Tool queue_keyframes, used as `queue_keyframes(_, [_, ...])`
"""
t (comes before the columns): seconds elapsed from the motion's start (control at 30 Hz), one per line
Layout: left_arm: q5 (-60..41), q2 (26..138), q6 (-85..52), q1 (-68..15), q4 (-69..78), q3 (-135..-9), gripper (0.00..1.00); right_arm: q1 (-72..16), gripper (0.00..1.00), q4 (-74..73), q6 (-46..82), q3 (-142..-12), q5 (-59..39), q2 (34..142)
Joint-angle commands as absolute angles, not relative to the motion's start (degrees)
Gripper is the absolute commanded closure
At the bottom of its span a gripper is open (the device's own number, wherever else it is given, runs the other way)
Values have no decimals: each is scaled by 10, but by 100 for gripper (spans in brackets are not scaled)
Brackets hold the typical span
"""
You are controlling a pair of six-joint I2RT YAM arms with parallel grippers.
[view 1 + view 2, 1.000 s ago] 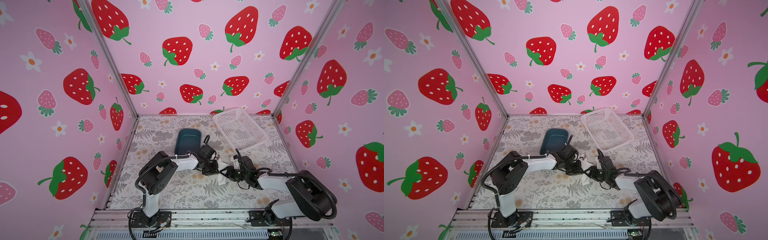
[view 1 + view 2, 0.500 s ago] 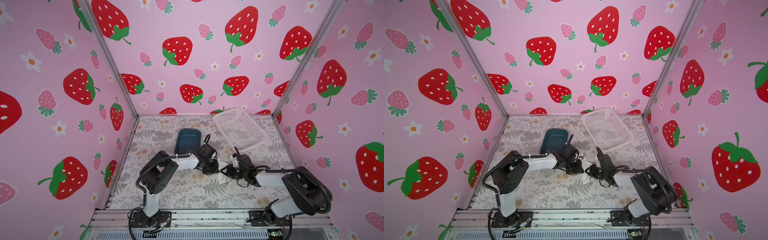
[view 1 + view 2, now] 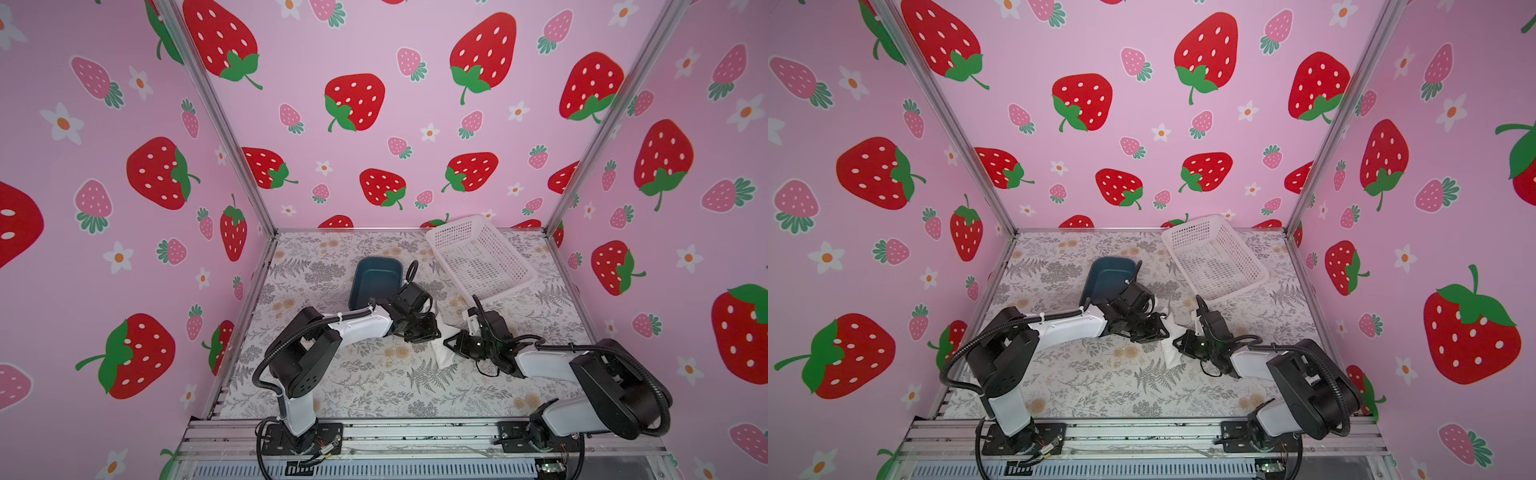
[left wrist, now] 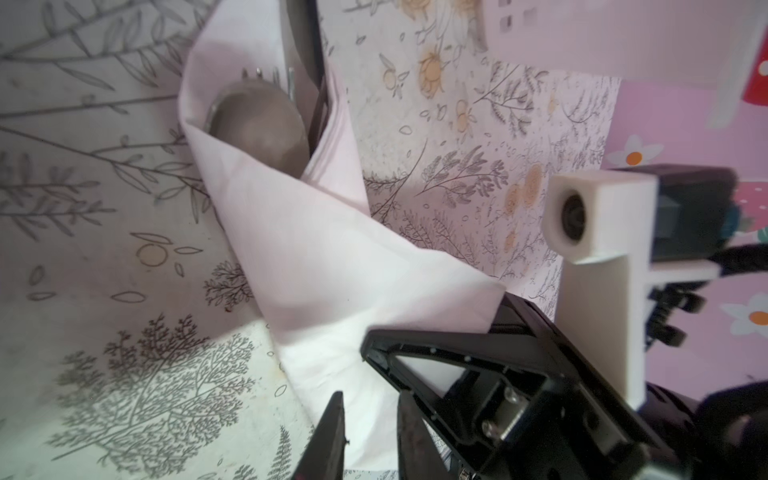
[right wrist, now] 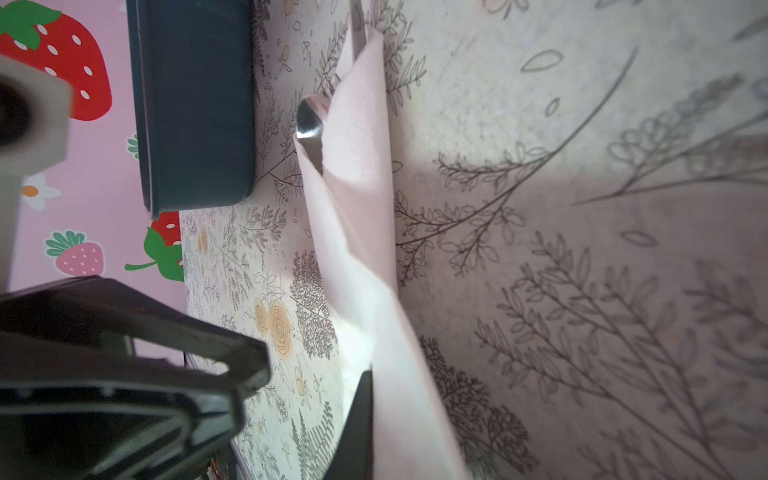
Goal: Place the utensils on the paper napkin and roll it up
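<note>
The thin white paper napkin (image 3: 442,349) lay near the middle of the floral-patterned tabletop (image 3: 374,386), wrapped into a loose cone around the 3 silver metal utensils (image 4: 286,95). A spoon (image 4: 257,124), a fork (image 4: 270,75) and a flat knife blade (image 4: 301,41) poked from its open end, which pointed toward the far edge. The right claw (image 3: 1177,341) was clamped on the napkin's other end. The left claw (image 4: 372,399) met the roll from the left-edge side, its 2 fingers (image 4: 332,436) slightly apart with paper in the gap. Whether they pinched it could not be told. A dark blue plastic tub (image 3: 376,278) stood just beyond the napkin. A white perforated plastic basket (image 3: 478,257) rested in the far right corner.
</note>
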State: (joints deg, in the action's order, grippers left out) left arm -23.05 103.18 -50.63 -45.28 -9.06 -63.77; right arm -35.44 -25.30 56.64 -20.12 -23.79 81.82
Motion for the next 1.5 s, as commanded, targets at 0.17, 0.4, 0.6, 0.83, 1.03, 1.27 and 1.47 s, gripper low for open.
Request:
queue_keyframes(0.17, [-172,983,-489,-440,-125,-603,68,-352,94,-292,545,-175,-203,770])
queue_keyframes(0.4, [-165,957,-453,-432,-136,-604,62,-352,94,-287,507,-169,-196,736])
queue_keyframes(0.6, [-161,943,-462,-425,-123,-588,59,-352,94,-293,498,-167,-207,740])
queue_keyframes(0.83, [-191,932,-493,-404,-68,-541,54,-353,94,-320,478,-156,-218,725])
queue_keyframes(1.03, [-222,926,-516,-390,-14,-513,48,-357,94,-357,442,-133,-217,689])
queue_keyframes(1.27, [-247,899,-523,-378,49,-487,40,-368,94,-381,388,-119,-215,632])
queue_keyframes(1.47, [-281,854,-523,-361,125,-458,34,-374,94,-373,370,-135,-221,583])
